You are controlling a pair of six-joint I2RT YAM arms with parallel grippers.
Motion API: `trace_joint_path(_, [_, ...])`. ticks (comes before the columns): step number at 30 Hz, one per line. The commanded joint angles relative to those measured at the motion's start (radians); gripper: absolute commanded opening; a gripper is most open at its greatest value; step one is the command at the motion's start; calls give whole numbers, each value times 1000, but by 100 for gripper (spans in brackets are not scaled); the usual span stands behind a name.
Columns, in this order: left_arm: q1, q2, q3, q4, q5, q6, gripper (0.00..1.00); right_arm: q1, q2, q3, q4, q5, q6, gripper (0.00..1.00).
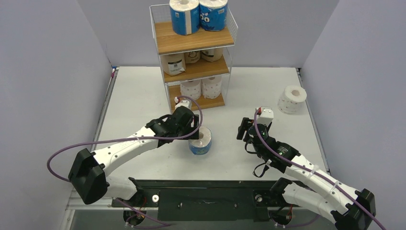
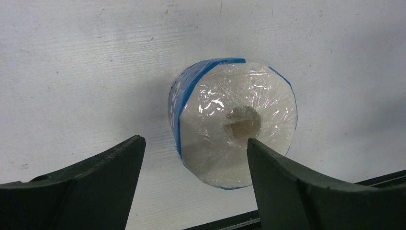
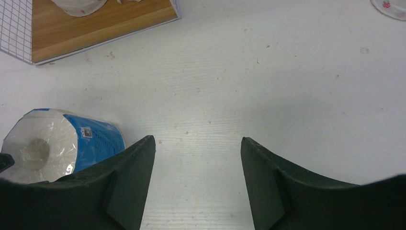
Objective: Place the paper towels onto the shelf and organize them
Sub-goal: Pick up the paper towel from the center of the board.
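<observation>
Two unshelved: white roll (image 1: 292, 98) and blue roll (image 2: 234, 120), at which we poise the left gripper (image 2: 195, 141), jaws spread, judging lower-and-clamp next; right gripper (image 3: 197, 141) spread, empty.

Shelf (image 1: 172, 43) at table (image 1: 139, 100) rear; near roll (image 1: 201, 142) before it; far roll (image 1: 292, 99) right.

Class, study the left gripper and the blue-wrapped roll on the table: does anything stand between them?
Nothing visible does. The left gripper hangs with open jaws close above the blue-wrapped roll, which stands on end on the table. Only open air lies between them.
</observation>
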Motion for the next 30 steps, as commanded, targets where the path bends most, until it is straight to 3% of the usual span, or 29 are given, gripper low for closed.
trace_joint_path(1, [0,25,-3,84,18,-57,76,-5,0,-5,37,-1,3,62])
trace_joint_path(22, [28,114,-50,154,44,-92,59,-6,-1,-20,42,-1,3,61])
trace_joint_path(30, [21,95,-55,149,61,-87,65,-6,-6,-22,41,0,3,62])
